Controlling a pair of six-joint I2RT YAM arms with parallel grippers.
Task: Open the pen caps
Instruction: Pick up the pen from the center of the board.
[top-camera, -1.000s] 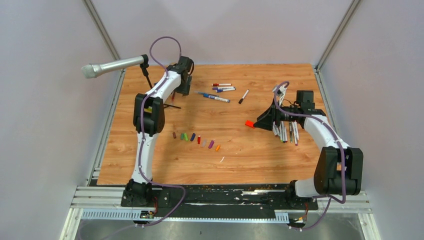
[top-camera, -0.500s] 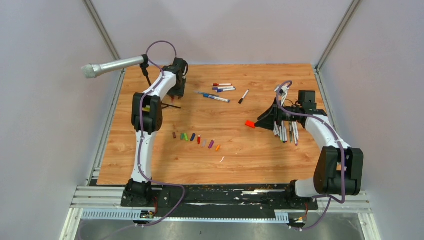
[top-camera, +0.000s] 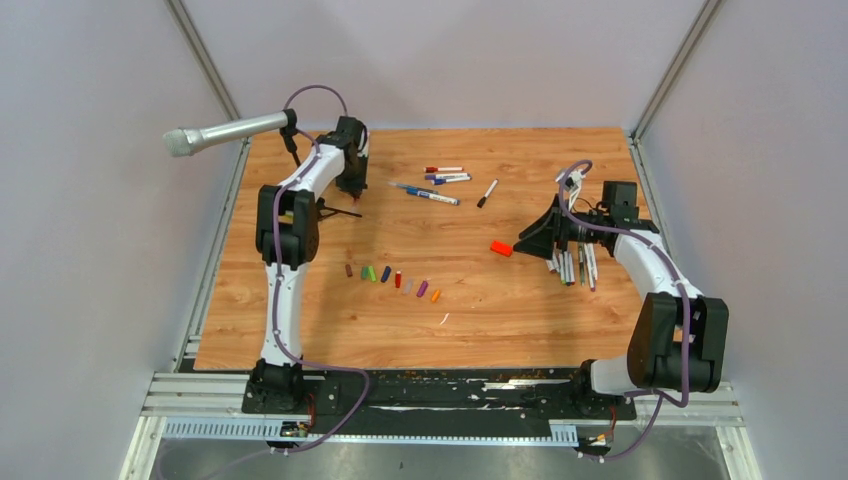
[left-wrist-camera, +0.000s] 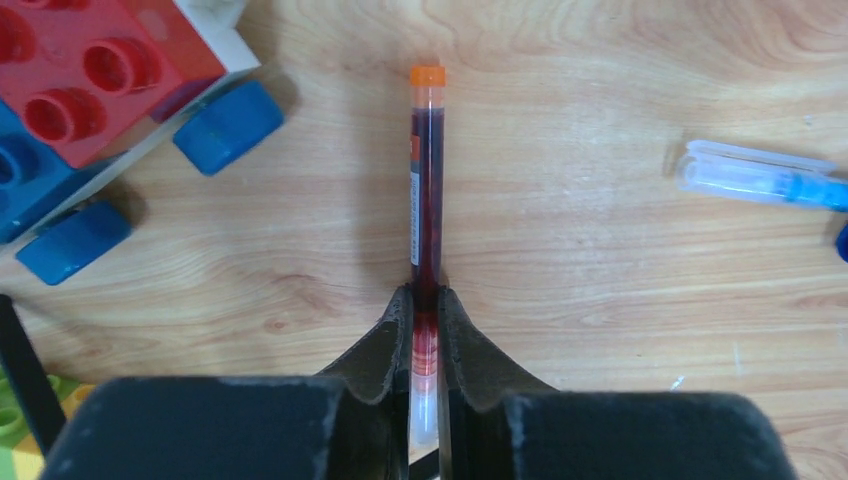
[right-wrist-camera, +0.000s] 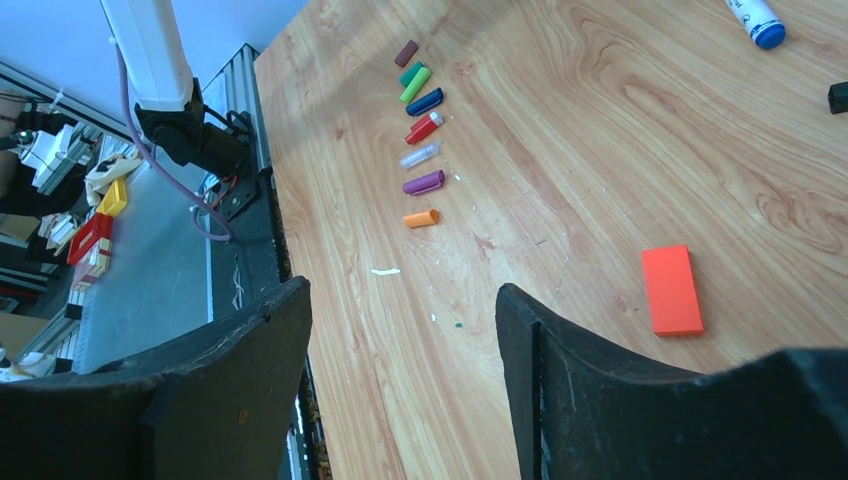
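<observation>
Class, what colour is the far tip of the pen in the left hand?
Orange tip, best seen in left wrist view.

The left gripper (left-wrist-camera: 425, 300) has its two fingers (left-wrist-camera: 390, 335) pinched on the near part of a dark red pen (left-wrist-camera: 428, 180) that lies on the wooden worktop (left-wrist-camera: 600, 300), its orange tip (left-wrist-camera: 427, 75) pointing far. Red and blue toy bricks (left-wrist-camera: 90, 70) sit at the far left. A second pen (left-wrist-camera: 760, 180), blue and clear, lies to the right.
</observation>
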